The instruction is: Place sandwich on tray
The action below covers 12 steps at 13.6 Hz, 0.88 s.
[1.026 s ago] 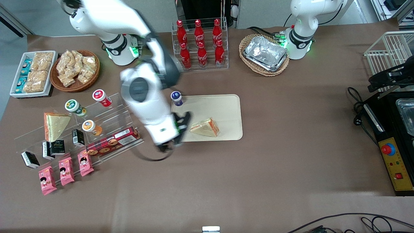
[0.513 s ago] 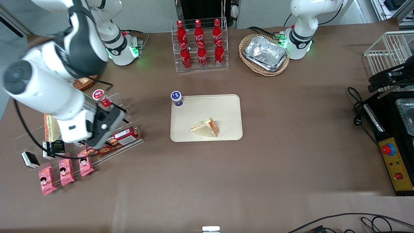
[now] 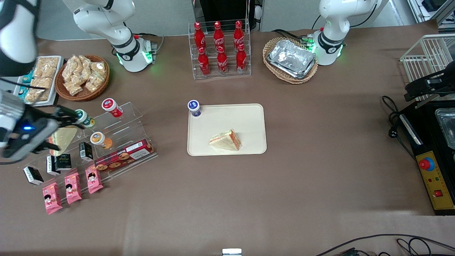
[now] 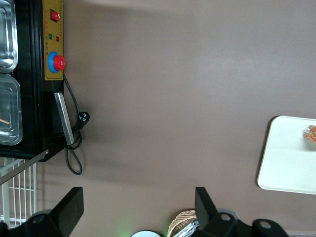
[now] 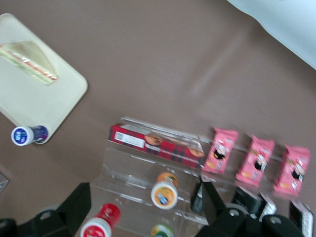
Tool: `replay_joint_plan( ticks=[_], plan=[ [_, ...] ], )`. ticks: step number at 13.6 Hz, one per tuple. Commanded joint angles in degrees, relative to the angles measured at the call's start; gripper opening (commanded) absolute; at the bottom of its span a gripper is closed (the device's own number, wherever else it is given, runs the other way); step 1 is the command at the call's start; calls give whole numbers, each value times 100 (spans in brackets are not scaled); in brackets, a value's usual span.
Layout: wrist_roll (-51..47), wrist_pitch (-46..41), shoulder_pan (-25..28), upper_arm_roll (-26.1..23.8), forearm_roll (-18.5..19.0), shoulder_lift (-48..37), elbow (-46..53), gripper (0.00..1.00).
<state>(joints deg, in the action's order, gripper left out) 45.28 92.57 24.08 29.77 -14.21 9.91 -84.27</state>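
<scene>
Since the sandwich (image 3: 225, 140) lies flat on the tray (image 3: 249, 117) — job's done — the gripper (image 3: 53, 129), empty and spread, hangs by the counter's working-arm edge.

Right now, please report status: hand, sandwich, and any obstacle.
Hand open and empty, above the clear acrylic snack rack. Wrapped triangular sandwich lying on the cream-beige rectangular tray. Nothing obstructing it.

Sandwich (image 3: 225, 140) in glossy clear wrap; tray (image 3: 249, 117) smooth matt plastic; pincer (image 3: 58, 129) matt black; table (image 3: 320, 160) matt brown.
</scene>
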Motion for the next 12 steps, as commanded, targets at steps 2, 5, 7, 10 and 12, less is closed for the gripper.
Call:
replay_joint_plan(
  ticks=[2,5,7,10,12],
  plan=[
    [-37,-133,-545,282,-3,-226,-63,100],
    [-885,-511,-545,538,102,-366,-37,100],
    [-1746,-652,-510,521,462,-612,-37,100],
    [-2479,-1073,-466,486,787,-762,278,100],
    [-2699,-1363,-457,442,867,-762,533,100]
  ],
)
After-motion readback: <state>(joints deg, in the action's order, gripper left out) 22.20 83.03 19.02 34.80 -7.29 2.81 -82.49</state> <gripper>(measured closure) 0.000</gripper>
